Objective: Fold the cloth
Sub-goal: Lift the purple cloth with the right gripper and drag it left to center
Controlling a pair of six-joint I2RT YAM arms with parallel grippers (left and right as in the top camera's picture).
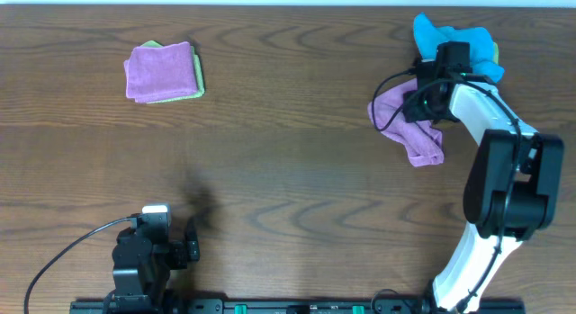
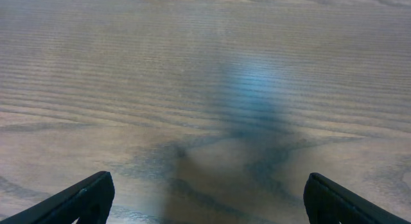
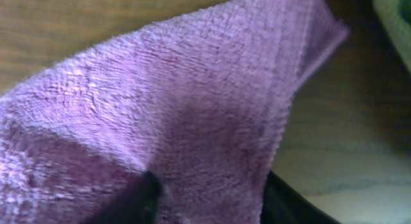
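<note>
Two arms show in the overhead view, and only the right one is out over the work. The right gripper [image 1: 417, 102] sits on the far-left end of the purple cloth [image 1: 416, 134], which lies crumpled at the right of the table [image 1: 288, 161]. From the gripper its long axis trails diagonally toward the near right. A blue cloth [image 1: 454, 37] lies just beyond, and a folded stack [image 1: 164, 72] sits well apart at the far left. The left gripper [image 1: 191, 241] is parked at the near left edge, far from the cloth, so I judge the right arm the one to lead.

From the left wrist, the left gripper [image 2: 209, 185] is spread wide and empty, with bare wood below.

From the right wrist, the purple cloth [image 3: 173, 102] fills the frame. It drapes between the dark fingers [image 3: 145, 197], which appear clamped on it.
</note>
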